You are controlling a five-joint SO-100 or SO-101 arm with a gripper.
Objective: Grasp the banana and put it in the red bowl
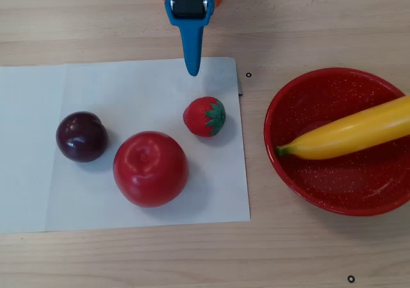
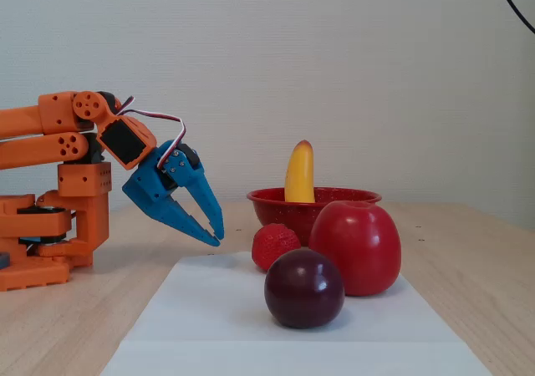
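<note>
The yellow banana (image 1: 352,133) lies across the red bowl (image 1: 333,93) at the right of the overhead view, with its far end reaching over the rim. In the fixed view the banana (image 2: 300,175) pokes up out of the red bowl (image 2: 284,209). My blue gripper (image 1: 191,70) hangs over the far edge of the white paper, well left of the bowl. It points down in the fixed view (image 2: 216,237), with its tips together and nothing between them.
On the white paper (image 1: 128,96) sit a strawberry (image 1: 204,116) just below the gripper tip, a big red apple (image 1: 150,168) and a dark plum (image 1: 81,136). The orange arm base (image 2: 50,226) stands at the left of the fixed view.
</note>
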